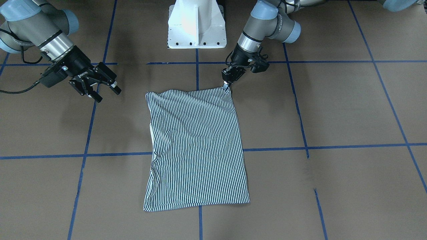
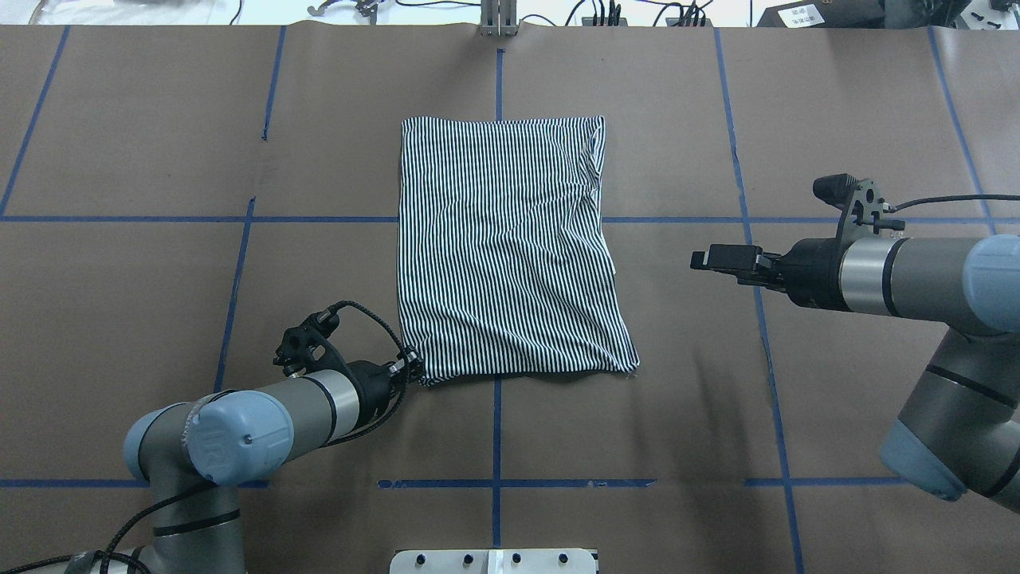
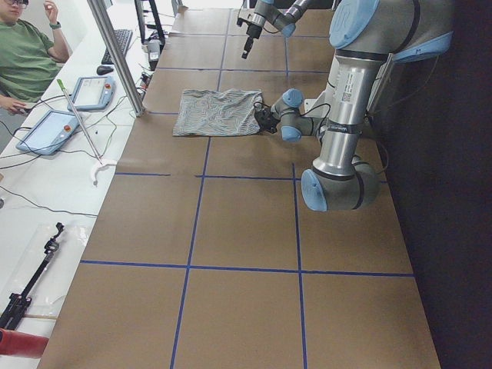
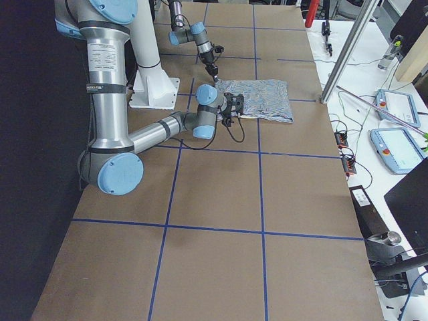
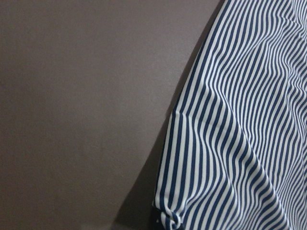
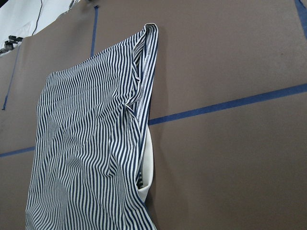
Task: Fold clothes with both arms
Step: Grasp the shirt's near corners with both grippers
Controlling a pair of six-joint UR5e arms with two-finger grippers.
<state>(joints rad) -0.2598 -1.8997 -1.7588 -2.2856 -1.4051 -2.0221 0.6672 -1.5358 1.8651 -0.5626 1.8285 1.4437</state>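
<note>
**Operator:** Where is the shirt relative to your grippers?

**Robot:** The polo shirt (image 2: 510, 247) lies folded into a striped rectangle in the middle of the table (image 2: 159, 319), its long sides running away from me. My left gripper (image 1: 227, 86) is at its near left corner, low to the surface, with the fingers clamped together on the cloth. In my left wrist view that corner is bunched at the bottom of the frame and throws a shadow on the table beside it.

**Operator:** And the right one?

**Robot:** My right gripper (image 1: 107, 94) hangs above the table well apart from the shirt, off its right side, with the fingers spread and nothing in them. It points toward the shirt's right long edge.

**Operator:** What do the edges look like?

**Robot:** The left long edge is fairly straight. The right one is rumpled, with layers showing and a sliver of the cream collar (image 6: 149, 163) poking out from under them. The near edge runs from my held corner to the free near right corner (image 2: 633, 368). Creases fan across the cloth from the held corner.

**Operator:** How much room is there?

**Robot:** There is bare brown surface crossed by blue tape lines (image 2: 677, 219) on both sides of the shirt. A strip lies between its near edge and my white pedestal (image 1: 196, 26), and a narrower strip lies beyond its far edge.
</note>
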